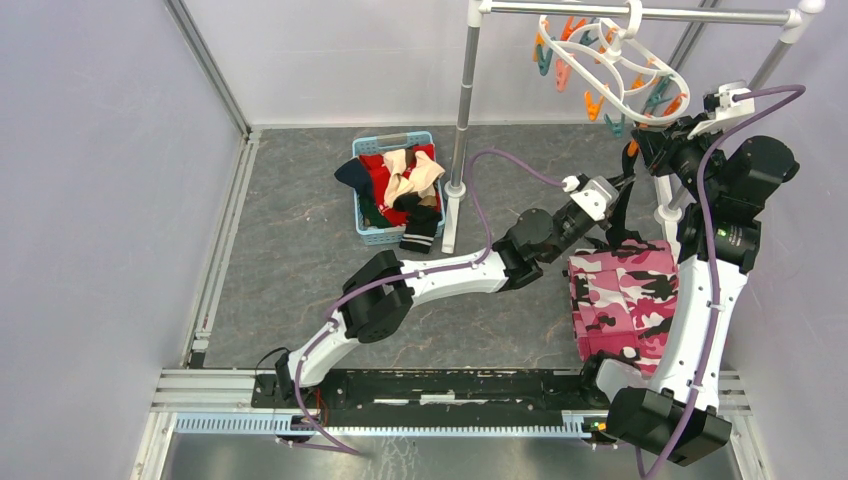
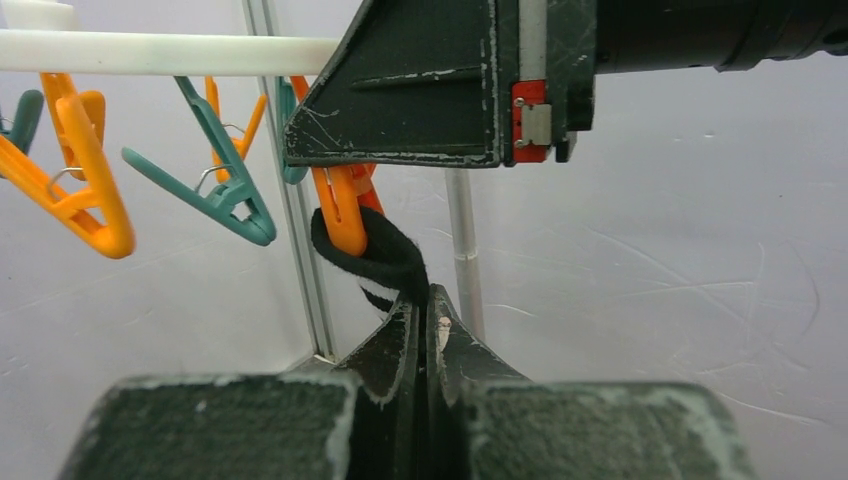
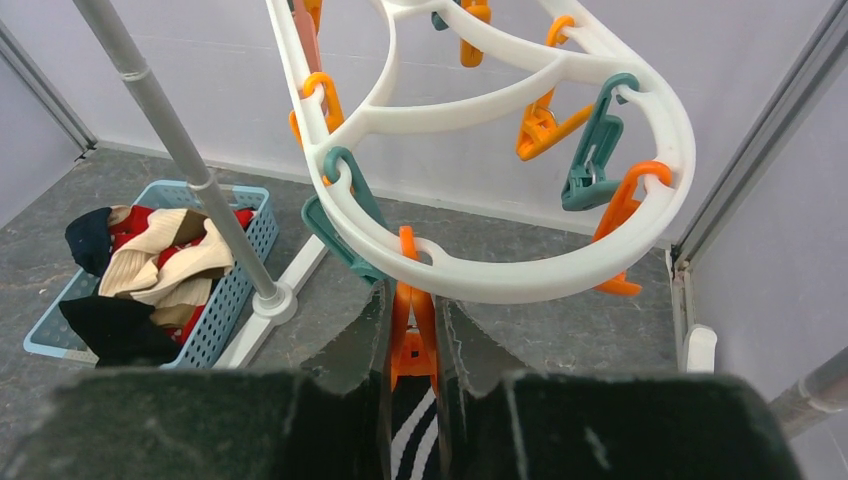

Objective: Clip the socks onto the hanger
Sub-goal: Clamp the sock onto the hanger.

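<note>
The socks [image 1: 405,178] are in two places, one apart from the rest. Nearest the arm bases, a folded pink, white and black camouflage cloth [image 1: 625,300] lies on the right of the grey desk [image 1: 290,250]. Farther out and to the left, a blue basket [image 1: 375,238] holds the heap of red, beige and dark socks, just beside the foot of the silver rack [image 1: 463,110]. Beyond the cloth, the left end effector [image 2: 426,318] has its fingers pressed together on a dark sock [image 2: 380,258], holding the sock's top edge up against the tip of an orange clothespin [image 2: 342,205]. Whether the pin actually bites the fabric cannot be told. The right end effector [image 3: 412,330] is closed to a narrow gap on that same orange clothespin, one finger on each side, with the white-striped dark sock showing below it. The pin dangles from the near rim of the hanger [image 3: 520,275], a white oval ring carrying more orange and teal pins, which hangs tilted from the rack's top rail at the far right.
</note>
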`<state>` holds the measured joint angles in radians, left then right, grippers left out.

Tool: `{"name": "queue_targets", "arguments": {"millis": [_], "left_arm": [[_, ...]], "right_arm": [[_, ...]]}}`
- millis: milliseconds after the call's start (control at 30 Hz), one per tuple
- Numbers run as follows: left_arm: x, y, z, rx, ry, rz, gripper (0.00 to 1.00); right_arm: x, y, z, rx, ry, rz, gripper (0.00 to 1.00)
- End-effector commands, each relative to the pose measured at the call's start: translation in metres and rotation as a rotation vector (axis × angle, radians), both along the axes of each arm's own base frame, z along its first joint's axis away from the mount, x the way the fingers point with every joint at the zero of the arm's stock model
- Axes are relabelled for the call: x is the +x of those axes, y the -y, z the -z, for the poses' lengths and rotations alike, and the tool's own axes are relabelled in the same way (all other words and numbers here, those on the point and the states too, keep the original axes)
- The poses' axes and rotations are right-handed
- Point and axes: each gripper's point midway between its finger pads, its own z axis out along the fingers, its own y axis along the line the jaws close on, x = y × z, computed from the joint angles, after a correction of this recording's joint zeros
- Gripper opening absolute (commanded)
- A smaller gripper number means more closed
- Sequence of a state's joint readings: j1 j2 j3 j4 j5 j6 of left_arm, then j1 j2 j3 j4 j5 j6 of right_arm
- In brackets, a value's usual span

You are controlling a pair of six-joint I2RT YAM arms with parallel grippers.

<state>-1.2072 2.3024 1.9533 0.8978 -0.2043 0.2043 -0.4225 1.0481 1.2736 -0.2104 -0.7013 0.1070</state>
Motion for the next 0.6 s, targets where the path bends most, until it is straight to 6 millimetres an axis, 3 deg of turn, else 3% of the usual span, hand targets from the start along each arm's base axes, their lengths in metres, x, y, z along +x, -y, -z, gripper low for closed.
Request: {"name": "queue_targets", "arguments": {"millis": [0,200,567], "left_arm": [[-0.0091,-0.0010,-0.0232,-0.033,0.052,-0.021,0.02],[-0.0080,-0.0018,-0.0265,-0.036,0.045,-0.039,0.02],[-0.0071,-0.0028,-0.0289,-0.041,0.037,-0.040,0.02]], "right_arm": [[0.0009,0.0044,0.0036,-0.003,-0.007,0.030,0.13],[-0.0021,0.0003,0.0012,-0.006,0.001,0.014,0.16],[-0.0079,-0.0024,-0.0018,-0.019,0.010,0.011,0.42]]}}
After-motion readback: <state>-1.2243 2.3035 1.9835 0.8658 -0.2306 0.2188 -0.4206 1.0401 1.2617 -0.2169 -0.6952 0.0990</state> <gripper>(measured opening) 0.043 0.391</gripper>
